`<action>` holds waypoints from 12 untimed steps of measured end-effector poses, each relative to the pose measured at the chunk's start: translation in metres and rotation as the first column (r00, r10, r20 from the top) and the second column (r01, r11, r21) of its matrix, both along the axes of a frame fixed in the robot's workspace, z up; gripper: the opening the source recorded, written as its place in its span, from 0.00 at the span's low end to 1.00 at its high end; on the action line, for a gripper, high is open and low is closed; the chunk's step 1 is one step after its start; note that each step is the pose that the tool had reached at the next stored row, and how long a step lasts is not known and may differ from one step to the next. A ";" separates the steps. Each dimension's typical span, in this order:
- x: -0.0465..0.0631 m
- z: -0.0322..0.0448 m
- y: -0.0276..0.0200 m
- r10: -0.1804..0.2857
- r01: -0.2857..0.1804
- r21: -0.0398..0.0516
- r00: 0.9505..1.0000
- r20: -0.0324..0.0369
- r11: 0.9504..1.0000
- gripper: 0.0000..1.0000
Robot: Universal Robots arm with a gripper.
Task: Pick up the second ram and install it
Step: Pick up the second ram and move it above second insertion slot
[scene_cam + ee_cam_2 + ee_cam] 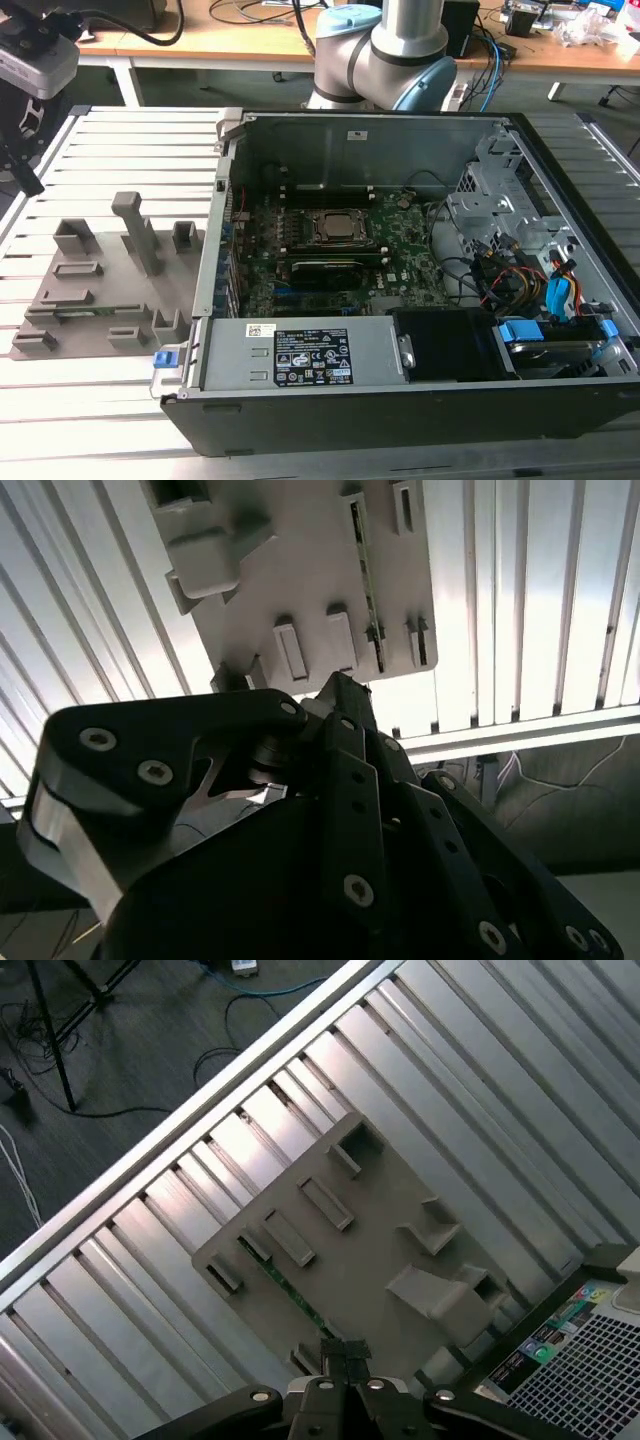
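One thin green ram stick (288,1293) stands on edge in a slot of the grey holder tray (375,1245). The tray lies flat on the ribbed metal table (120,1260), at the lower left of the exterior view, just beside the open computer case (400,400). In both wrist views the gripper (345,1352) hangs above the tray, its tip over one end of the stick. Its jaws are pressed together with nothing between them. Inside the case, the green motherboard (405,235) surrounds the processor socket (340,228), near the frame's middle.
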State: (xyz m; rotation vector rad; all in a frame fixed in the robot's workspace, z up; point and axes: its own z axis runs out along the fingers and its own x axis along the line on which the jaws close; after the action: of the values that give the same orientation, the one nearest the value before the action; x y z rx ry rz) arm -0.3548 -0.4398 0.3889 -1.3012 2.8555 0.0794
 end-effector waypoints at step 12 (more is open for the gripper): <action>0.000 0.0000 0.0000 0.212 -0.212 0.000 0.977 0.000 0.977 0.11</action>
State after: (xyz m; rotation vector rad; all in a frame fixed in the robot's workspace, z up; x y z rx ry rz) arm -0.3548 -0.4398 0.3889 -1.6005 2.7054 0.0795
